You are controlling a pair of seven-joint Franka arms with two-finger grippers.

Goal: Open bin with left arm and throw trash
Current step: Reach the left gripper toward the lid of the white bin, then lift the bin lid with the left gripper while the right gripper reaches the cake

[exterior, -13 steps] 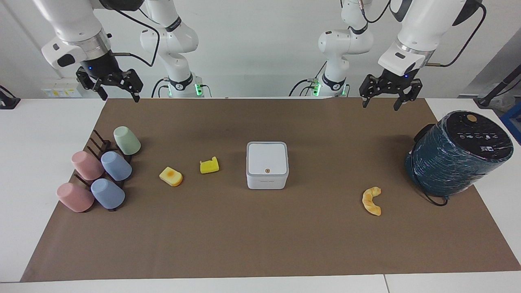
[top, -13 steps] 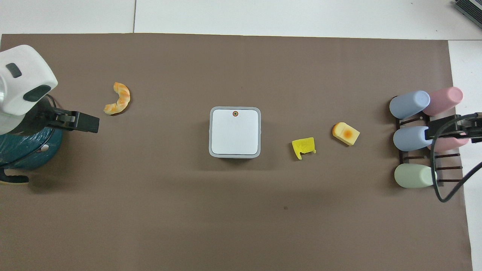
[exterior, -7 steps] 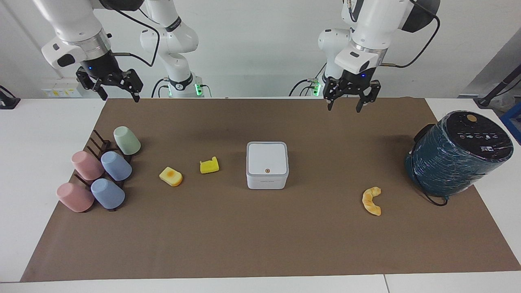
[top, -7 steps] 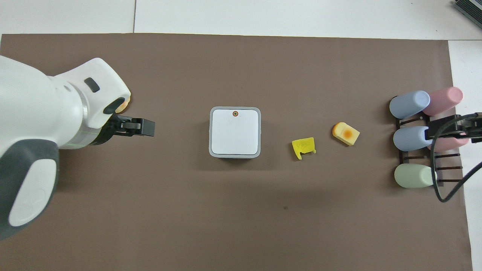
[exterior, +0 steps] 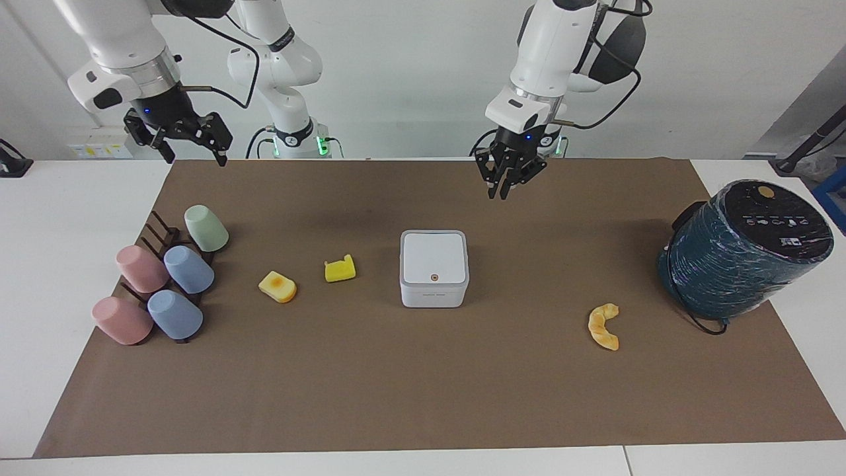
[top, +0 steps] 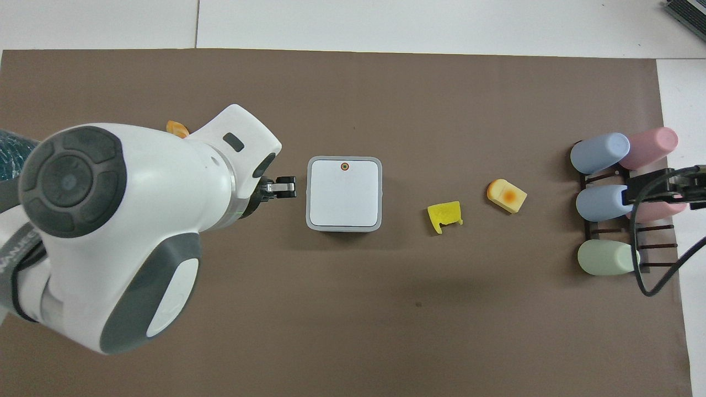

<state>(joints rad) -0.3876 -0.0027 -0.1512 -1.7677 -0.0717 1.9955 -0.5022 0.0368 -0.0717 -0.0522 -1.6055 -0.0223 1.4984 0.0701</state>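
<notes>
Facing view: the small white bin (exterior: 433, 268) sits mid-mat with its flat lid down, the orange dot at the lid's six o'clock edge. The left gripper (exterior: 503, 192) hangs in the air at about one o'clock from the bin, over bare brown mat (exterior: 423, 396) and clear of the box; whether its fingers are parted or together I cannot tell, since they show edge-on. It is probably lined up above and to one side so it can come down on the lid's edge. The right gripper (exterior: 192, 157) waits at ten o'clock over the mat's corner, fingers spread apart and empty, above the rack of pastel cups (exterior: 165, 281). The trash lies untouched: the toast slice (exterior: 277, 287) and the notched yellow block (exterior: 340, 269) at nine o'clock of the bin, the croissant (exterior: 603, 326) at four o'clock. A teal cylinder (exterior: 740, 251) stands at three o'clock.

Overhead view: the bin (top: 344, 193) shows its dot at twelve o'clock. The left gripper (top: 280, 188) points at it from nine o'clock, its arm hiding most of the croissant (top: 176, 128). The block (top: 444, 215) and the toast slice (top: 506, 195) lie at three o'clock, and the right gripper (top: 664, 188) is over the cups (top: 604, 201).
</notes>
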